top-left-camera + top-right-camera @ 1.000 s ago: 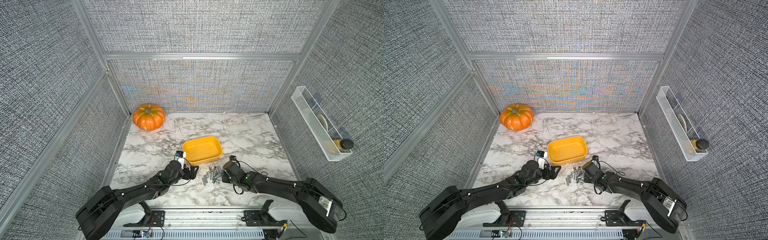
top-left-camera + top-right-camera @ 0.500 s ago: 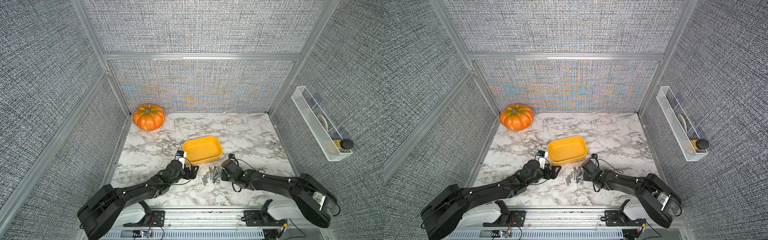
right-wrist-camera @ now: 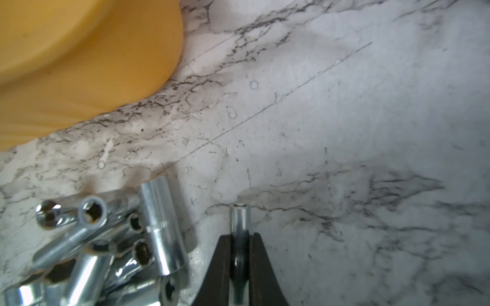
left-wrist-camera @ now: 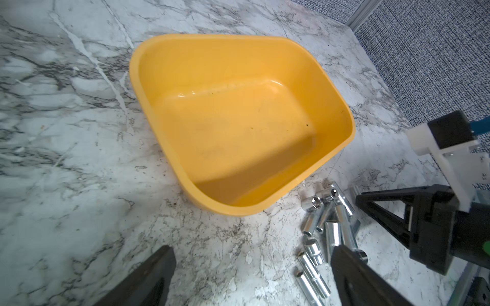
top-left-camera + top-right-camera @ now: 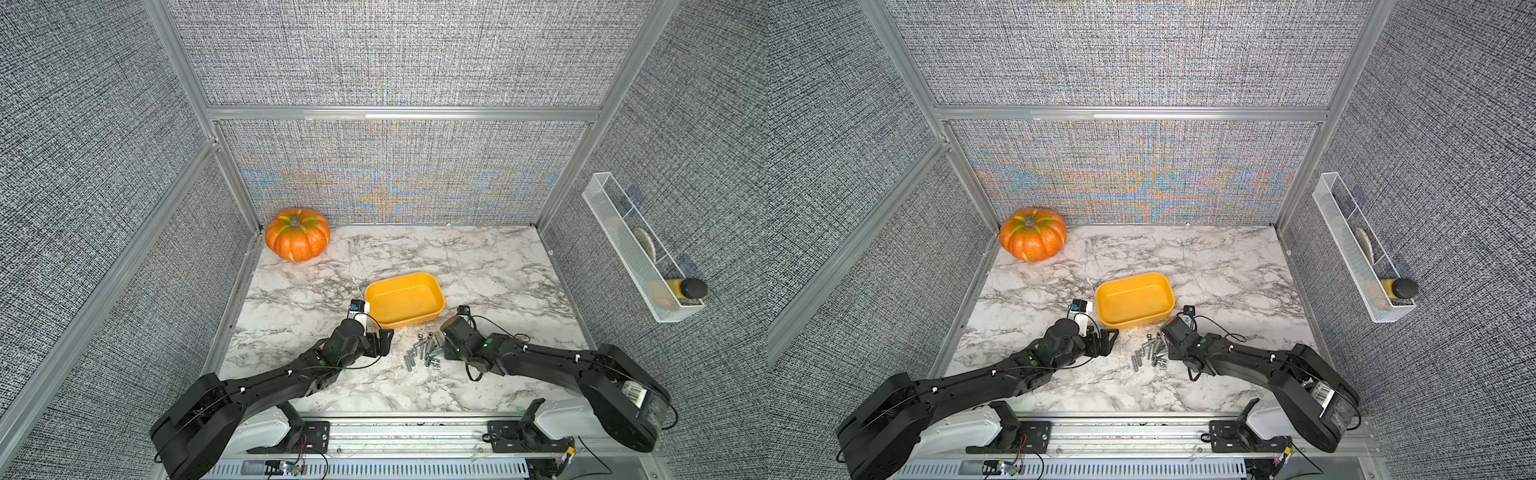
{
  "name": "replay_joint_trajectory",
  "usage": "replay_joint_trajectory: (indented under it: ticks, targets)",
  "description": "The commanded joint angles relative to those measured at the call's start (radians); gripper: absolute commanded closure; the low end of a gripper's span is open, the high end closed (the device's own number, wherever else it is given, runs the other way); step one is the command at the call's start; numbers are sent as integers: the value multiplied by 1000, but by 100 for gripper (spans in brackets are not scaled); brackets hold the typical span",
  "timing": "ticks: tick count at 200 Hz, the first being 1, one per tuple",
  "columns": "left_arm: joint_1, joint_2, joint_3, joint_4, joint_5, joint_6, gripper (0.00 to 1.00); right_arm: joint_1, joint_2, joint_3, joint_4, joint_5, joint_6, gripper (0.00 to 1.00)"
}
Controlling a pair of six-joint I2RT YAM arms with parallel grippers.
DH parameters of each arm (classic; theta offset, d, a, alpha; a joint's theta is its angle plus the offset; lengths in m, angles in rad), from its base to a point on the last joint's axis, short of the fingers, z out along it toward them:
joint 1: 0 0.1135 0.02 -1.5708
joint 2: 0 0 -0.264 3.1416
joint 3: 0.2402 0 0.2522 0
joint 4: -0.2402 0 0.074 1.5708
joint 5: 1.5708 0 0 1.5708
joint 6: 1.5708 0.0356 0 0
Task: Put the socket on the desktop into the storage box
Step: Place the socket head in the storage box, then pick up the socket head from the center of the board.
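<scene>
Robot w/ two black arms reaches in from the near edge of the desktop (image 5: 478, 266), white marble look w/ grey veins. Approx mid-table sits the storage box (image 5: 401, 301), yellow-orange, shallow, rounded corners, nothing in it. Just in front of it, toward its R corner, is a heap of sockets (image 5: 424, 353): shiny metal tubes of diff lengths, lying criss-cross on the marble, close to the box wall but not touching it.

The right gripper (image 3: 240, 239) has its fingers pressed together on one slim socket (image 3: 240, 216), whose end sticks out past the tips. That one is beside the heap, apart from it and low over the marble. Can't tell if it's lifted or resting on the surface. In both top views the wrist hides the tips, so the pinch shows only from the right wrist cam.

The left gripper (image 4: 249, 267) has its fingers spread wide w/ nothing between them. It sits low over bare marble just in front of the box's front-L corner, pointing toward the box. The heap lies between the two grippers.

Other stuff: an orange pumpkin (image 5: 297, 240) in the far L corner of the desktop, well away from the box. A white wire basket (image 5: 636, 249) hangs on the R wall, w/ a black-capped bottle (image 5: 685, 287) at its near end.
</scene>
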Motion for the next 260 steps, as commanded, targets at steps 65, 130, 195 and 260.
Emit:
replay_joint_trajectory:
  ticks: [65, 130, 195, 260]
  targets:
    - [0, -122, -19, -64, -144, 12, 3, -110, -245, 189, 35, -18, -243, 100]
    - [0, -168, -42, -45, -145, 19, 3, -88, 215, 564, 45, -192, -349, 100]
    - [0, -174, -48, -54, -200, 18, 3, -82, 510, 744, -24, -134, -397, 100]
    - [0, -146, -41, -49, -188, 25, 3, -82, 578, 788, -65, -138, -420, 86]
